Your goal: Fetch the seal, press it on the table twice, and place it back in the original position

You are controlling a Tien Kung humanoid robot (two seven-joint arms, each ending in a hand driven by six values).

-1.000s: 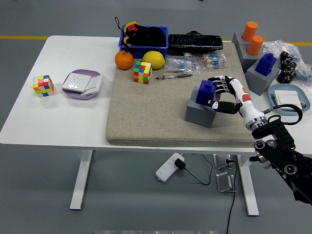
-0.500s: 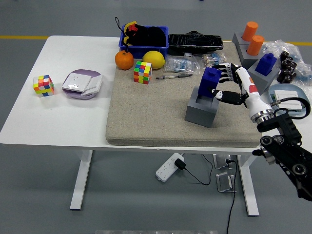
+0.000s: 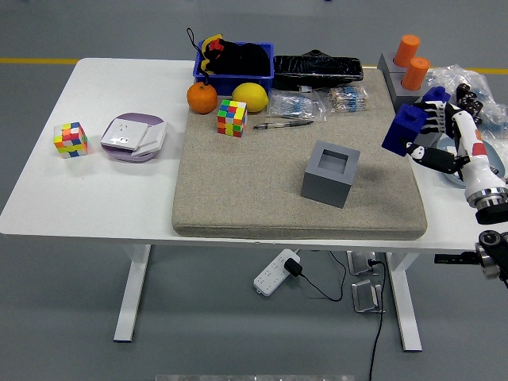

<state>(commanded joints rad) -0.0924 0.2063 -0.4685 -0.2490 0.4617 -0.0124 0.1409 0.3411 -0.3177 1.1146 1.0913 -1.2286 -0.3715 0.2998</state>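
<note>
The right hand [image 3: 432, 141] is raised over the table's right side, fingers curled in a grasp.

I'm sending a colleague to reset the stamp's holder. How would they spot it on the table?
Look at the beige mat covering the table's right half. Near its front right stands a lone grey block with a square hollow in its top, now empty. The other grey holders at the far right corner still carry orange or blue stamps.

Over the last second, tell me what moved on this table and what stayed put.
The right hand, already gripping the blue block-shaped seal, lifted it out of the grey square holder and carried it right, past the beige mat's edge. The holder now sits empty. The cubes, fruit, blue bin and other items did not move.
</note>
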